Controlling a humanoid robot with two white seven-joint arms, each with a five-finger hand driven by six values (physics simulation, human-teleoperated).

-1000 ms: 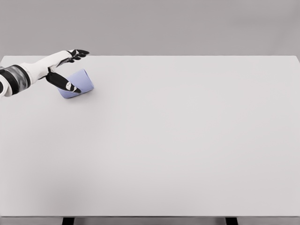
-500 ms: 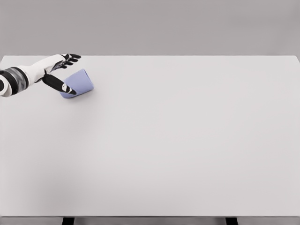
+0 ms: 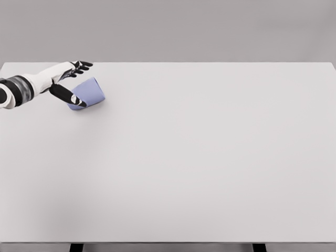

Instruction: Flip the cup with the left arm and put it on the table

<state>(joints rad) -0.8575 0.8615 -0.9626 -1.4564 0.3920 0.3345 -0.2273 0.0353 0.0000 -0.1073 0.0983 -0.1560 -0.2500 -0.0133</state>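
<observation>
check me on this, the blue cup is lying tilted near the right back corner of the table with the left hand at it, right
Not quite: the blue cup lies tilted near the left back corner of the table, not the right. The left hand is at it, as the head view shows.

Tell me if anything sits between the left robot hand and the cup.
Nothing visible does. The left robot hand is right at the tilted light blue cup on the white table, thumb in front, fingers behind.

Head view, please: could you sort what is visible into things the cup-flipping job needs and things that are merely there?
Part of the job:
- cup, pale blue, lying tilted near the far left corner
- left hand, its fingers spread at the cup
- table, where the cup must end up

Just there:
- nothing else visible
</observation>
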